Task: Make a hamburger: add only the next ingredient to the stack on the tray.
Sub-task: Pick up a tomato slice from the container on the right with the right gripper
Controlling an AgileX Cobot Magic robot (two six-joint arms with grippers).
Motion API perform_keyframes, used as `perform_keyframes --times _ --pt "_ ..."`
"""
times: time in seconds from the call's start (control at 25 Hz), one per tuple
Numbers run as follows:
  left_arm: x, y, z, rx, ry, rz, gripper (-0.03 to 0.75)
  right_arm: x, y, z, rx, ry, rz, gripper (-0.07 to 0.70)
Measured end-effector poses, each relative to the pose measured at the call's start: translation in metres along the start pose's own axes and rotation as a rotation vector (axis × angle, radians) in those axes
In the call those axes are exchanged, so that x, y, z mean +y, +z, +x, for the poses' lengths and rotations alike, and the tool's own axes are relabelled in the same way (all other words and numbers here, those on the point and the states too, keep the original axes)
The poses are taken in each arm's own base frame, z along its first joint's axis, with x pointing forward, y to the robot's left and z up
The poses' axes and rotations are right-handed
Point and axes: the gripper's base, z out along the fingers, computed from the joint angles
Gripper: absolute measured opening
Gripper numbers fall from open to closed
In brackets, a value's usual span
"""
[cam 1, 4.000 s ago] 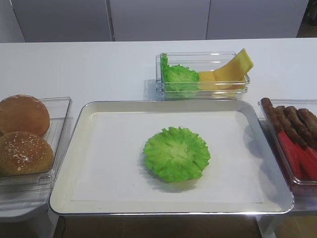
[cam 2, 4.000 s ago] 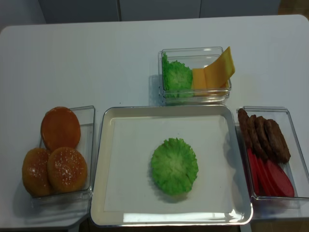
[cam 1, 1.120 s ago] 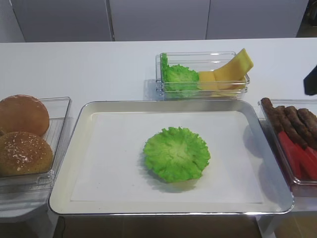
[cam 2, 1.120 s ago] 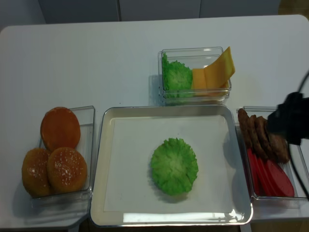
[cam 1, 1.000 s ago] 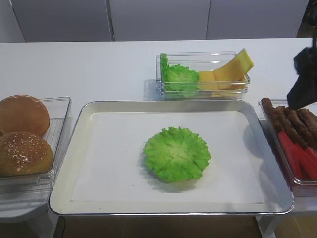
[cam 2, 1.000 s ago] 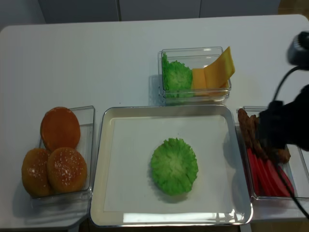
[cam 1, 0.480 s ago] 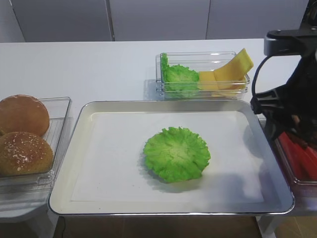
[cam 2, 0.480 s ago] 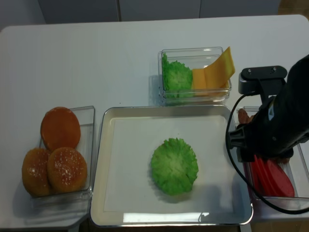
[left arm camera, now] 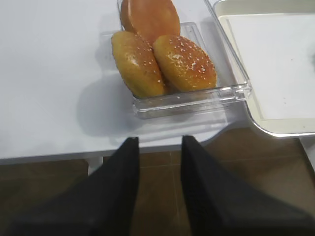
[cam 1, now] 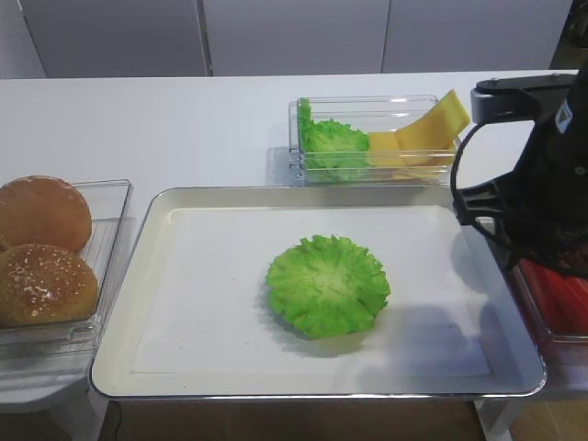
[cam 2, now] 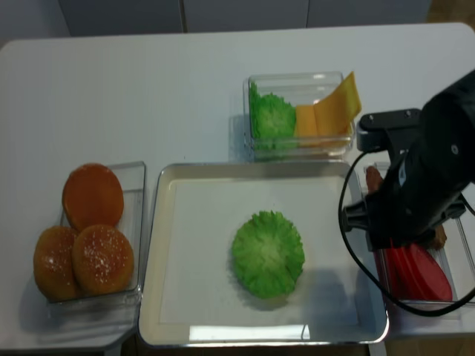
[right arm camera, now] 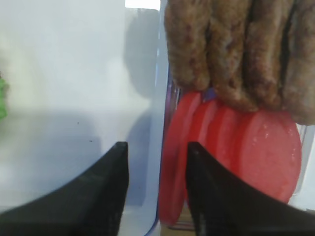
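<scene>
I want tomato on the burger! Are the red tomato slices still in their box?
In. The flat round red tomato slices stand overlapped beside brown patties; none on the lettuce.

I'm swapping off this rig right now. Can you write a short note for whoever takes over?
Right claw: jaws apart, hovering above the edge of the patty and tomato box, holding nothing.
Left claw: jaws apart, empty, off the table edge near the buns.
Tray: only the lettuce lies on it.
Tomato slices all sit in their box, below the patties.
Done: approach to the box.
Left: grip one tomato slice and lay it on the lettuce.
</scene>
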Motion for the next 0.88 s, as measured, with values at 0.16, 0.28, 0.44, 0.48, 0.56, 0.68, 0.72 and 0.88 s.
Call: perform_keyframes --times 0.16,0.28,0.44,0.48,0.56,0.68,0.72,0.88 --pt "0.0 0.0 0.0 0.0 0.0 0.0 0.216 -0.0005 0.004 -0.0015 0.01 -0.008 0.016 0.29" --pt "0.0 0.0 0.0 0.0 0.0 0.0 0.216 -0.0018 0.0038 -0.0021 0.003 -0.017 0.031 0.266" --pt "0.0 0.0 0.0 0.0 0.0 0.0 0.216 -0.0022 0.0038 -0.0023 0.002 -0.019 0.035 0.197" --pt "0.0 0.0 0.0 0.0 0.0 0.0 0.216 -0.0022 0.0038 -0.0023 0.002 -0.019 0.035 0.189" --pt "0.0 0.0 0.0 0.0 0.0 0.0 0.216 -0.0023 0.0038 -0.0021 0.004 -0.019 0.036 0.183" --pt "0.0 0.0 0.0 0.0 0.0 0.0 0.216 -0.0023 0.0038 -0.002 0.005 -0.021 0.036 0.179" --pt "0.0 0.0 0.0 0.0 0.0 0.0 0.216 -0.0023 0.0038 -0.002 0.005 -0.021 0.036 0.178" --pt "0.0 0.0 0.0 0.0 0.0 0.0 0.216 -0.0025 0.0038 -0.002 0.005 -0.022 0.038 0.175"
